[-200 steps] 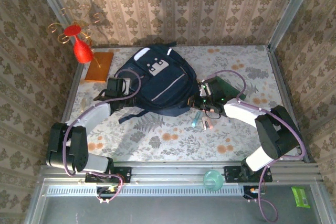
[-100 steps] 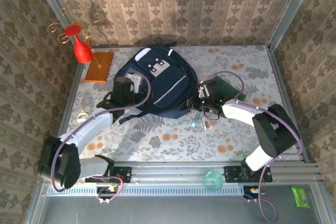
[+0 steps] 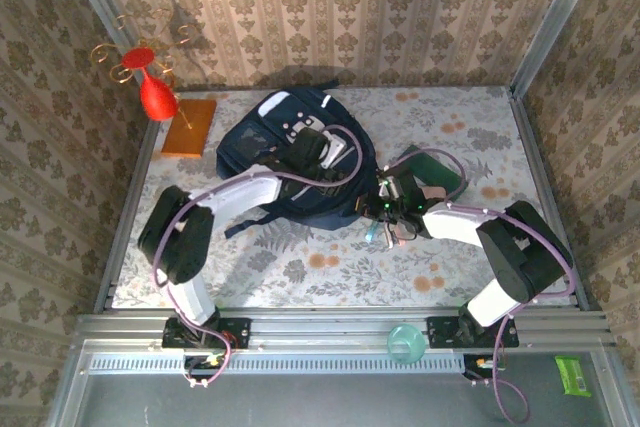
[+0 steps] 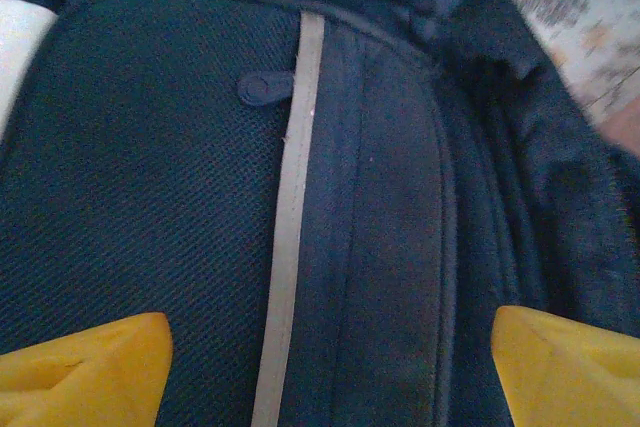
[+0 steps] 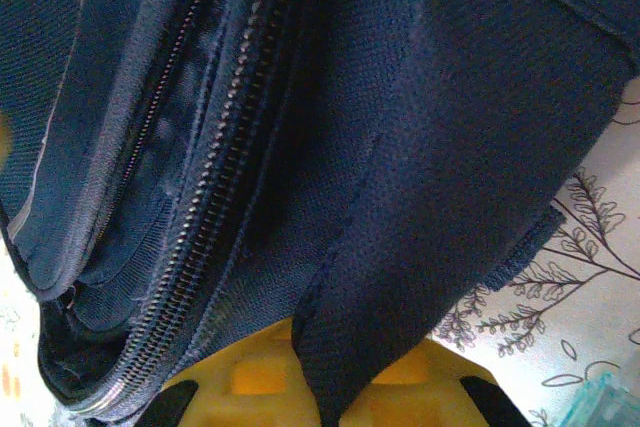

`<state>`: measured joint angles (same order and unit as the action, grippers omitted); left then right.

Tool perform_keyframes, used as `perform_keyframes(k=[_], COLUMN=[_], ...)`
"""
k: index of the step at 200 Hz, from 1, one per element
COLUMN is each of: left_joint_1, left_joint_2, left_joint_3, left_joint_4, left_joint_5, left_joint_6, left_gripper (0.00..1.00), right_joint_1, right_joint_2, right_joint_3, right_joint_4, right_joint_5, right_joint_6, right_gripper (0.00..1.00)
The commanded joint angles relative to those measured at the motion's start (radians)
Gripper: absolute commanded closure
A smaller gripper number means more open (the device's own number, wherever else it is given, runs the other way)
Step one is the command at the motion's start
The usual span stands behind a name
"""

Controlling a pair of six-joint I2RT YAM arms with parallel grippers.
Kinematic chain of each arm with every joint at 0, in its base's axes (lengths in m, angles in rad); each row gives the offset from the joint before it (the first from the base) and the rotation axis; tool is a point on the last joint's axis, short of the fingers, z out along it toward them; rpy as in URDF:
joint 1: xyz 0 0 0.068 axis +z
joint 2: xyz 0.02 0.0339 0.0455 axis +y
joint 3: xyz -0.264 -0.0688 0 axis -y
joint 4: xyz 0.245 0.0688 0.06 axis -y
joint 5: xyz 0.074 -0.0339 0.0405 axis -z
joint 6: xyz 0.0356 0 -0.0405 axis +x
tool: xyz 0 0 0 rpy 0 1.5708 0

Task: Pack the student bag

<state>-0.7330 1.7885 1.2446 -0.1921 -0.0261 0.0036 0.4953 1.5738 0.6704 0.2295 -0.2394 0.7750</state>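
The student bag [image 3: 285, 137], dark navy with a grey-white patch, lies in the middle of the table. My left gripper [image 3: 327, 154] hovers over its front, open. In the left wrist view the yellow fingertips [image 4: 85, 372] stand wide apart above the navy fabric [image 4: 130, 177] and a pale stripe [image 4: 292, 197], with nothing between them. My right gripper [image 3: 384, 197] is at the bag's lower right edge. In the right wrist view it [image 5: 335, 387] is shut on a fold of the bag [image 5: 440, 147], beside an open zipper [image 5: 200, 207].
A red vase with gold wire [image 3: 155, 92] and an orange board [image 3: 188, 127] stand at the back left. A green flat thing [image 3: 432, 162] lies behind the right arm, small teal items [image 3: 385, 232] beside it. A teal cup [image 3: 403, 342] and green packet [image 3: 573, 375] sit near the rail.
My left arm has swung from the bag's left side to above its front, and its jaws have opened. The right gripper keeps its hold at the bag's edge.
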Motion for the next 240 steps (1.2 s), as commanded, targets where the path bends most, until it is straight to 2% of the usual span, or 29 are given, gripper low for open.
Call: perform_keyframes(k=[1, 31, 57, 69, 94, 123, 168, 197, 219, 240], left_joint_1=[-0.012, -0.024, -0.029, -0.032, -0.047, -0.052, -0.051, -0.053, -0.057, -0.056], left_joint_2=[0.074, 0.154, 0.167, 0.156, 0.117, 0.084, 0.092, 0.145, 0.151, 0.132], left_joint_3=[0.079, 0.133, 0.144, 0.14, 0.105, 0.064, 0.054, 0.088, 0.095, 0.086], left_joint_4=[-0.107, -0.136, -0.13, -0.127, -0.103, -0.074, -0.068, -0.106, -0.111, -0.099], left_joint_5=[-0.073, -0.163, -0.233, -0.231, -0.15, -0.07, -0.067, -0.176, -0.245, -0.263], left_joint_6=[0.063, 0.081, 0.084, 0.084, 0.09, 0.057, 0.053, 0.063, 0.071, 0.086], left_gripper=[0.16, 0.17, 0.27, 0.28, 0.18, 0.15, 0.12, 0.09, 0.15, 0.25], right_joint_1=[0.006, 0.006, 0.007, 0.007, 0.007, 0.006, 0.006, 0.007, 0.006, 0.007], right_joint_2=[-0.032, -0.032, -0.018, -0.013, -0.001, 0.019, 0.038, 0.041, 0.044, 0.052], right_joint_3=[-0.02, -0.021, -0.015, -0.011, -0.009, -0.007, -0.011, -0.012, -0.013, -0.013], right_joint_4=[0.025, 0.022, 0.023, 0.022, 0.03, 0.046, 0.061, 0.064, 0.063, 0.067], right_joint_5=[0.02, 0.019, 0.013, 0.01, 0.006, -0.003, -0.012, -0.016, -0.017, -0.018], right_joint_6=[0.017, 0.015, 0.015, 0.015, 0.016, 0.024, 0.028, 0.03, 0.03, 0.03], right_gripper=[1.0, 1.0, 1.0, 1.0, 1.0, 1.0, 1.0, 1.0, 1.0, 1.0])
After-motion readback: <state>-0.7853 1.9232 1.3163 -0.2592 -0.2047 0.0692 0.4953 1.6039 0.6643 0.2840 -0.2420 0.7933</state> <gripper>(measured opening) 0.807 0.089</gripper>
